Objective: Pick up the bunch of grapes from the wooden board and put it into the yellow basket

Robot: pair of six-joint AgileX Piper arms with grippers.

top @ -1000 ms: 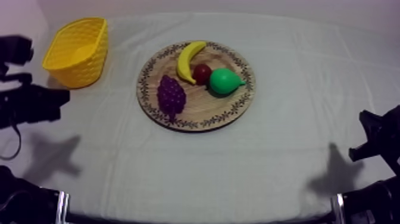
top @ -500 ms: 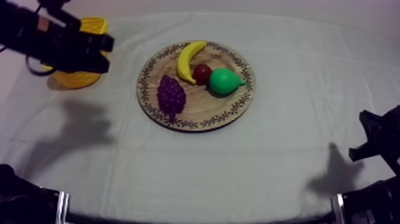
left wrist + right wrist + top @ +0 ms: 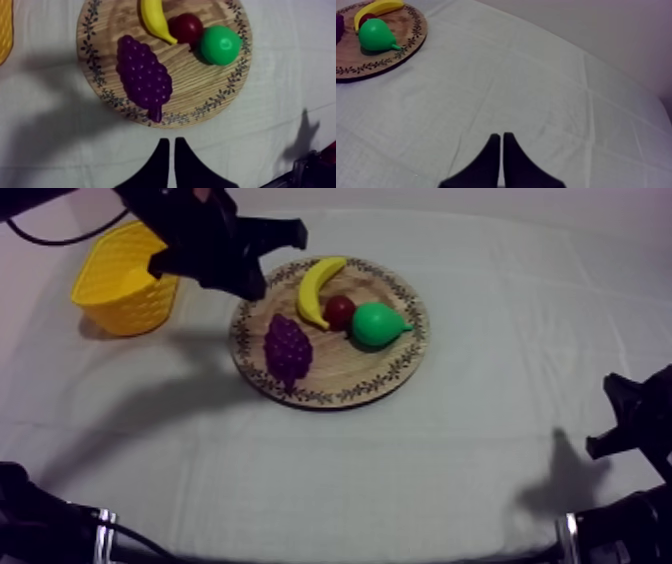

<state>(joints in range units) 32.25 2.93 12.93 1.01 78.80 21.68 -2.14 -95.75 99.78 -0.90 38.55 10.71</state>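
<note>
While the left tool (image 3: 169, 141) hangs over the desk cloth just short of the wooden board (image 3: 200, 87), its two black fingers lie pressed together in a narrow wedge. Lowered like that, I judge, they would shove the bunch of grapes (image 3: 144, 75) rather than take it. The grapes lie flat on the board's near side, stem towards the rim. They are purple, knobbly and tapering, probably hard plastic that could skid on smooth grained wood. Beyond them a curved glossy banana (image 3: 155, 20) ends close by, touching or not I cannot tell. A wide grip might nudge it. Behind sit the small red fruit (image 3: 186, 27) and the green pear (image 3: 220, 45). Left of the board stands the lattice-walled yellow basket (image 3: 125, 278). The right tool (image 3: 501, 136), well away from the board, is likewise closed on nothing.
</note>
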